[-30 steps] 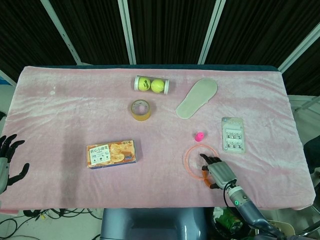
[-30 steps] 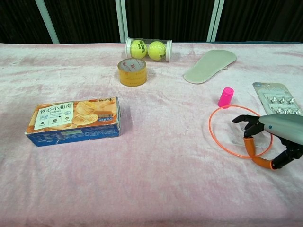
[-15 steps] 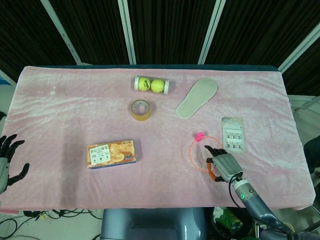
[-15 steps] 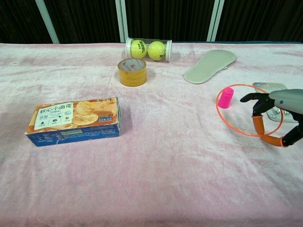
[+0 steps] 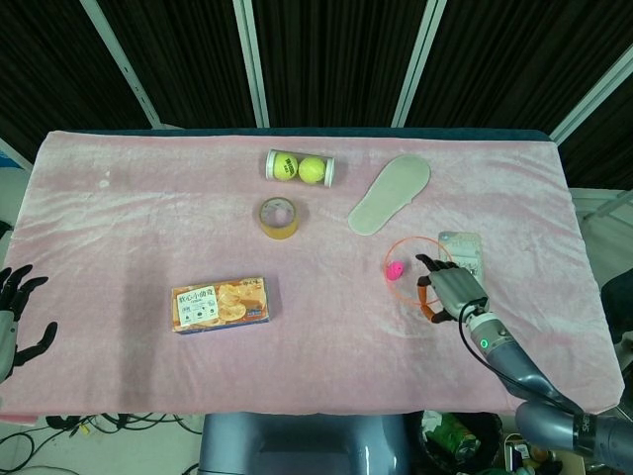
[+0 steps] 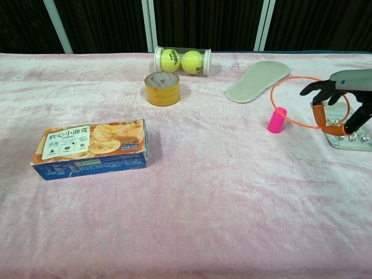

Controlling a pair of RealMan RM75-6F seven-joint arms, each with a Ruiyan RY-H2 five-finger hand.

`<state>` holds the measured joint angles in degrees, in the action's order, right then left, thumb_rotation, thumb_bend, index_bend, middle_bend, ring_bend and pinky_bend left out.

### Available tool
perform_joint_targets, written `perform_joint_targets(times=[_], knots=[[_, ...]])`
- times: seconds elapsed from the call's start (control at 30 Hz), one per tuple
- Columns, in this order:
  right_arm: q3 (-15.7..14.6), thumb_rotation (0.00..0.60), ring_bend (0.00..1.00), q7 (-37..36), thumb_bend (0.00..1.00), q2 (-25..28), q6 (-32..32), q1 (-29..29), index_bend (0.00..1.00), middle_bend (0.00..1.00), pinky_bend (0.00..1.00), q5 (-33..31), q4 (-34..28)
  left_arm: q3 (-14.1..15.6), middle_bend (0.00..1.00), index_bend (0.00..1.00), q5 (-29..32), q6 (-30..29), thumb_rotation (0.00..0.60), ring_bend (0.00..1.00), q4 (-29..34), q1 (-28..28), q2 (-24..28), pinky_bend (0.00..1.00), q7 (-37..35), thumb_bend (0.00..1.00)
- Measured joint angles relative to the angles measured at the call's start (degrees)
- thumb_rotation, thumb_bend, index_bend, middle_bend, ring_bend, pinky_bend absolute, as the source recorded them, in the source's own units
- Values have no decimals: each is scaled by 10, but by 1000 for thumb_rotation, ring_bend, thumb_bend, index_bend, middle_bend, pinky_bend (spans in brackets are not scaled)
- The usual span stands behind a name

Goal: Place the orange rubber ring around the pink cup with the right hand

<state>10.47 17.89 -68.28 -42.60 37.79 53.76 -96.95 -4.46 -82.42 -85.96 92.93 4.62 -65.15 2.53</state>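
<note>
The small pink cup (image 5: 395, 268) (image 6: 277, 120) stands upright on the pink cloth, right of centre. My right hand (image 5: 450, 289) (image 6: 343, 99) pinches the thin orange rubber ring (image 5: 401, 242) (image 6: 289, 81) by its right side and holds it lifted and tilted above the table. In the chest view the ring's lower left edge passes just in front of the cup's top; the ring is not around the cup. My left hand (image 5: 15, 317) hangs at the table's near left corner, fingers spread, holding nothing.
A blister pack (image 6: 349, 139) lies under my right hand. A grey insole (image 5: 390, 194) lies beyond the cup. A tube of tennis balls (image 5: 299, 167), a tape roll (image 5: 279, 218) and a biscuit box (image 5: 220, 304) sit further left.
My right hand has lifted the ring off the cloth and carried it away from the near edge and to the right, up to the cup. The left hand has stayed put.
</note>
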Motion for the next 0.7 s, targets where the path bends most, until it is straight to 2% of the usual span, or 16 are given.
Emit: perform_joint_targets(times=[0.27,0.7], knots=[[-5,600,131,11,398,1,52,55,650,24,160,-81,38,-1,88,192,3,2,600,0,0,1,0,0,0,333],[-37,600,119,21,371,-26,59,95,648,7,160,-122,61,-2,88,191,5,4,600,0,-1,1,1,0,-1,333]])
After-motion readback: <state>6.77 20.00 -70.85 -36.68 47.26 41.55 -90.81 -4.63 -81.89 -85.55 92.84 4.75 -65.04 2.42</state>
